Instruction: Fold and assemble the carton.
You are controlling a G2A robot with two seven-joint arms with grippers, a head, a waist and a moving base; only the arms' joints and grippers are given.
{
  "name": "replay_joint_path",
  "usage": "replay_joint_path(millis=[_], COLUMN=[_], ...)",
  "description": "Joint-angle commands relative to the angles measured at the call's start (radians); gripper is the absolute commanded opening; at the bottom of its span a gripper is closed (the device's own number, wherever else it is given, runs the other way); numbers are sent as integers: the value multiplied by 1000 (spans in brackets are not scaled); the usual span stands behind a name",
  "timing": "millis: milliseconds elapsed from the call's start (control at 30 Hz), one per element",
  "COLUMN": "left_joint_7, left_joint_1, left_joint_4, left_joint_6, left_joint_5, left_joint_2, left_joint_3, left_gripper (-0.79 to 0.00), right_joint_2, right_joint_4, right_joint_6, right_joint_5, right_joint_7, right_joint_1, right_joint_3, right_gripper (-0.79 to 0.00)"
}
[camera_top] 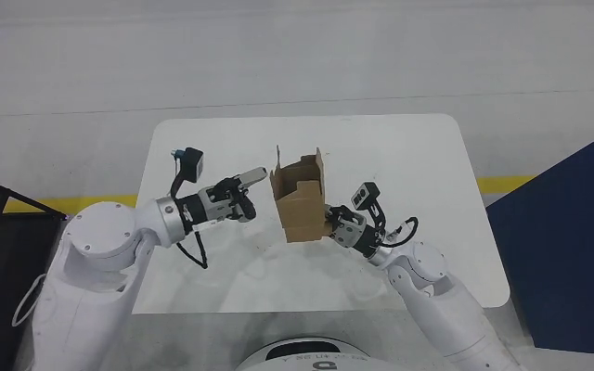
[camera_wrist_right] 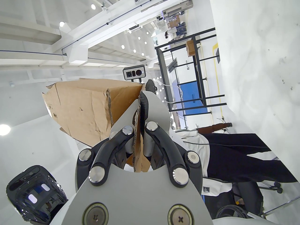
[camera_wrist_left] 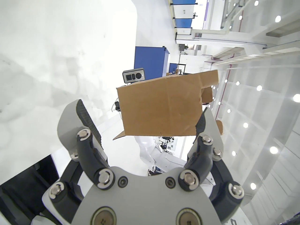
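A brown cardboard carton (camera_top: 299, 197), partly formed with flaps sticking out, is held up over the middle of the white table (camera_top: 408, 158). My right gripper (camera_top: 329, 226) is shut on a flap of the carton (camera_wrist_right: 93, 108) at its near right corner; the cardboard edge runs between the fingers (camera_wrist_right: 150, 104). My left gripper (camera_top: 257, 175) stands open just left of the carton (camera_wrist_left: 161, 106), a short gap from its side wall. Its ribbed fingers (camera_wrist_left: 84, 115) are spread wide with nothing between them.
The white table has rounded corners and bare surface all around the carton. A blue panel (camera_top: 548, 250) stands off the table's right edge, and a black frame (camera_top: 19, 209) sits at the left. A yellow floor line (camera_top: 506, 183) runs behind.
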Motion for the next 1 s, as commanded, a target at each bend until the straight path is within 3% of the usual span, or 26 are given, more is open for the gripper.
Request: replay_joint_path(millis=[0, 267, 367, 967], left_joint_7=[-13, -72, -54, -54], left_joint_1=[-16, -79, -105, -105], left_joint_4=[-4, -2, 17, 17], left_joint_6=[27, 93, 23, 23], left_joint_5=[29, 85, 4, 4], left_joint_2=[5, 19, 11, 11], left_joint_3=[7, 60, 70, 70], left_gripper=[0, 0, 0, 0], right_joint_2=[-1, -2, -3, -4], right_joint_4=[-3, -14, -17, -20], right_joint_6=[-5, 8, 1, -3], right_joint_5=[-15, -56, -48, -44], right_joint_7=[-12, -44, -51, -58], right_joint_1=[-3, -7, -5, -7], right_joint_3=[-5, -15, -16, -16], right_gripper=[-785, -785, -785, -785])
